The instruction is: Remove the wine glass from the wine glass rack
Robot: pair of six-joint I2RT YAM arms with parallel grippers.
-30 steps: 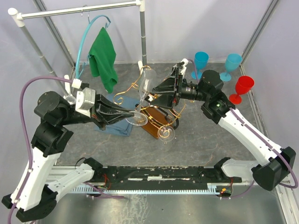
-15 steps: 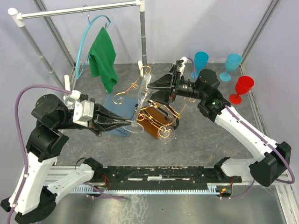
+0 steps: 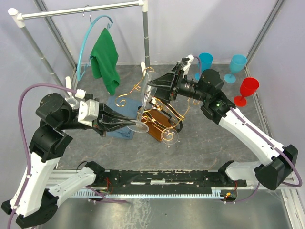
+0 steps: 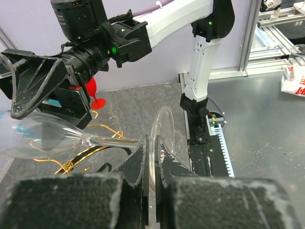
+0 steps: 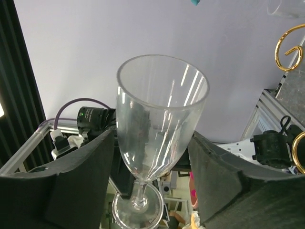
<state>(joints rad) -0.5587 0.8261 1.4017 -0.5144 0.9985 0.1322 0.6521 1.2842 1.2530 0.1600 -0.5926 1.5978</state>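
A clear wine glass [image 3: 145,95] is held tilted beside the gold wire wine glass rack [image 3: 167,110] on its brown wooden base [image 3: 153,128]. My left gripper [image 3: 135,125] is shut on the glass's round foot, which shows edge-on between the fingers in the left wrist view [image 4: 153,143]. The stem [image 4: 109,140] runs left to the bowl [image 4: 40,138]. My right gripper [image 3: 153,88] is open, with a finger on each side of the bowl [image 5: 159,114]. A second clear glass [image 3: 169,137] hangs at the rack's near end.
Two teal goblets [image 3: 205,62] [image 3: 237,64] and a red goblet [image 3: 248,88] stand at the back right. A green cloth [image 3: 106,57] hangs from the white clothes rail [image 3: 81,10] at the back left. A blue cloth [image 3: 121,130] lies under my left gripper.
My right gripper has moved left and farther back along the glass bowl. My left arm has shifted slightly, still holding the foot. The glass has tilted a little.
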